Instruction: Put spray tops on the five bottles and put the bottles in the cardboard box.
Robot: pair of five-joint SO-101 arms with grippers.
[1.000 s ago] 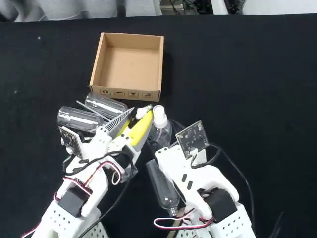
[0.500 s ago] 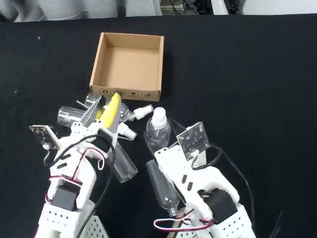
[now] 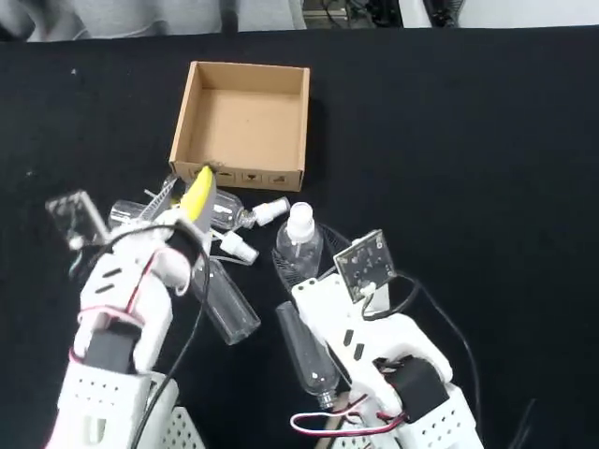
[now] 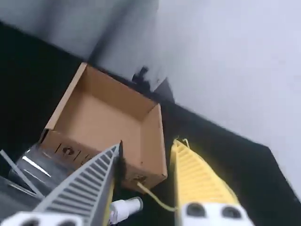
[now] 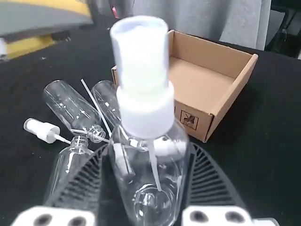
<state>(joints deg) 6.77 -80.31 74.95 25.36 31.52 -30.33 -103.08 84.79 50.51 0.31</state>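
Note:
My right gripper (image 3: pixel 301 267) (image 5: pixel 148 188) is shut on an upright clear bottle (image 3: pixel 299 248) (image 5: pixel 149 162) that carries a white spray top (image 3: pixel 300 220) (image 5: pixel 141 70). My left gripper (image 3: pixel 181 192) (image 4: pixel 146 143) hangs open, holding nothing, just above the front wall of the cardboard box (image 3: pixel 245 122) (image 4: pixel 106 115) (image 5: pixel 211 80). Several capless bottles lie on the table: one at the box front (image 3: pixel 225 208) (image 5: pixel 106 96), one left of it (image 3: pixel 131 215) (image 5: pixel 70 106), one beside my left arm (image 3: pixel 226 304), one under my right arm (image 3: pixel 307 351). Two loose spray tops (image 3: pixel 271 210) (image 3: pixel 239 248) lie between the arms.
The black tabletop (image 3: pixel 468 140) stretches free to the right of the box and arms. The box is empty inside. A loose spray top (image 4: pixel 124 206) lies below my left gripper, near the box's front corner.
My left arm has swung left, away from the upright bottle, to the box's front wall over the lying bottles. The right arm and its bottle have kept still.

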